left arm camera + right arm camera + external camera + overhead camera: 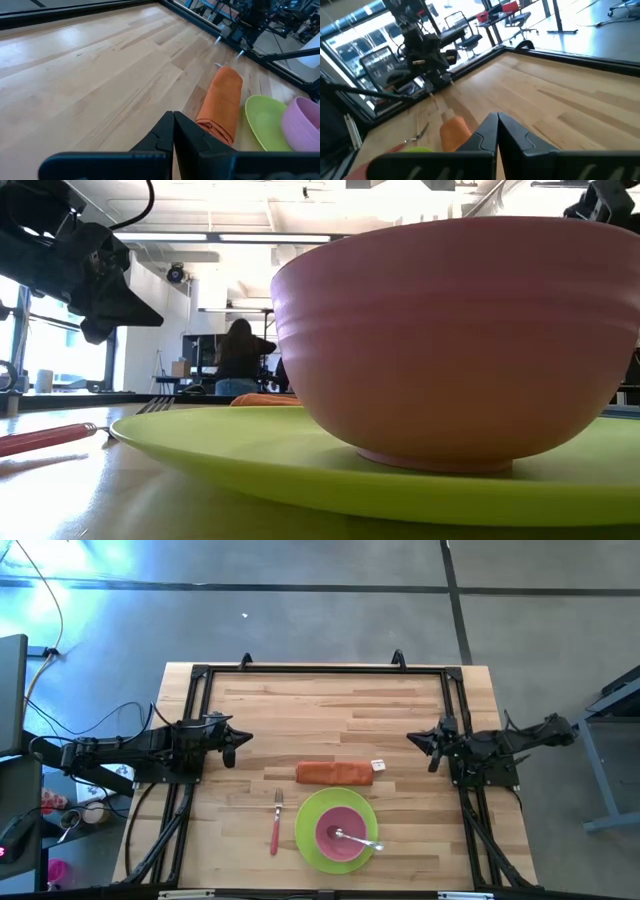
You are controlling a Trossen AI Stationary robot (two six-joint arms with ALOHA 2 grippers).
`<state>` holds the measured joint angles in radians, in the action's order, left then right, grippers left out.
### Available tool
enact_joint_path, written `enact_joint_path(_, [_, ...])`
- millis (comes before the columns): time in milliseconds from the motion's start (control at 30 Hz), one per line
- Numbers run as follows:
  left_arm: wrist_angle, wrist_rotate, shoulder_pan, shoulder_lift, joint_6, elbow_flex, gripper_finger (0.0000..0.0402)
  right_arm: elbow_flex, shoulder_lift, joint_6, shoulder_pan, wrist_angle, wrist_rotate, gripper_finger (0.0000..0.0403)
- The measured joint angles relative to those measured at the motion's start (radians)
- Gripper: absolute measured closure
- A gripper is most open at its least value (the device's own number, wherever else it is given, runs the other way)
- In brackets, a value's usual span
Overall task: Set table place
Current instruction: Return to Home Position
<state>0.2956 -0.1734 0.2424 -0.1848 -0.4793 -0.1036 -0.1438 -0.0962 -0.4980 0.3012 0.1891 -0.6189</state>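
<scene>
place looks set near front desk edge: bowl on plate, spoon in bowl, fork just left of plate. left pincer, right pincer closed tight, empty, by side edges. likely step: homing. next: park arms, touch nothing.

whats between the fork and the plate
Nothing. In the high view only a narrow strip of bare table separates the fork from the plate, and the two don't touch.
</scene>
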Motion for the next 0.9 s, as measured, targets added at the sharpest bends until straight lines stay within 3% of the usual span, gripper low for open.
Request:
enact_joint_path(267, [0.000,-0.003,0.000,0.000,-0.001,0.000,0.0402,0.047,0.086,-0.021,0.000,0.017,-0.007,0.0403])
enact_joint_path(900, [0.000,-0.022,0.000,0.000,0.030,0.000,0.0402,0.047,0.087,0.005,0.000,0.076,-0.065,0.0403])
